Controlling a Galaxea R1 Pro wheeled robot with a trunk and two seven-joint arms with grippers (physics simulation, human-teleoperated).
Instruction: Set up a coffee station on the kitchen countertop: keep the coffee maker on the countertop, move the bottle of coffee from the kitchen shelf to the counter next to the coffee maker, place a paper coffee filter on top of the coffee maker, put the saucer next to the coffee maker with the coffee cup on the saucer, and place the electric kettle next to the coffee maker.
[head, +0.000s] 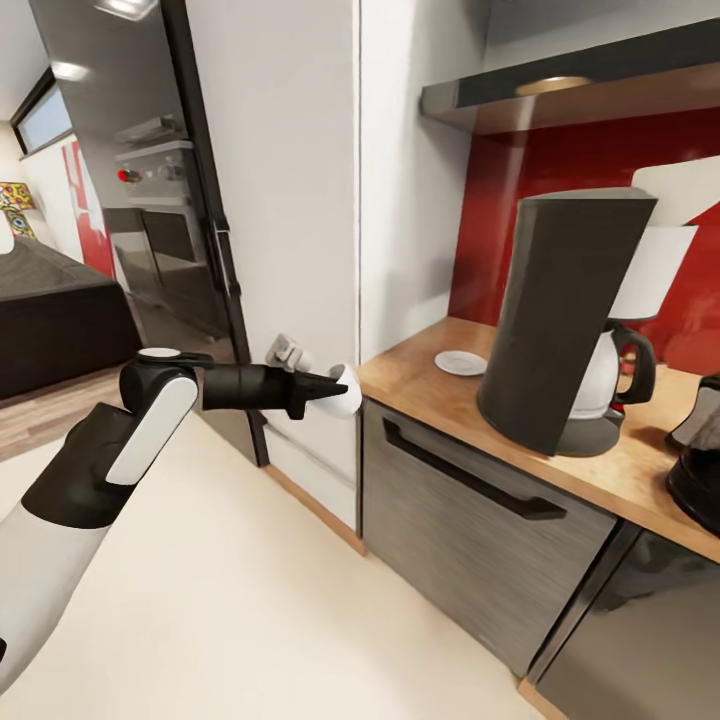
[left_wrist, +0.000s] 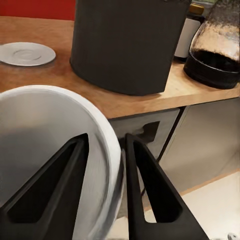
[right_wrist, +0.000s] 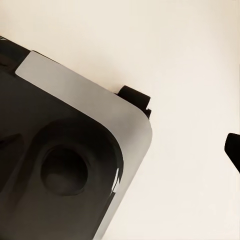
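cup (head: 345, 388) rim sits clamped between the left fingers (left_wrist: 67, 170) just off the bench (head: 420, 375) edge, so lift clear, then lower level onto the saucer (head: 460, 362) beside the coffee maker (head: 560, 310).

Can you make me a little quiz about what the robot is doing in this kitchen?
1. True or false: the saucer on the countertop already has a cup on it.
2. What is the left gripper holding? A) a kettle B) a white coffee cup C) a spoon
3. Fill in: the wall behind the coffee maker is coloured ____.

Key: 1 false, the saucer is bare. 2 B, one finger is outside the cup's rim and the other inside. 3 red.
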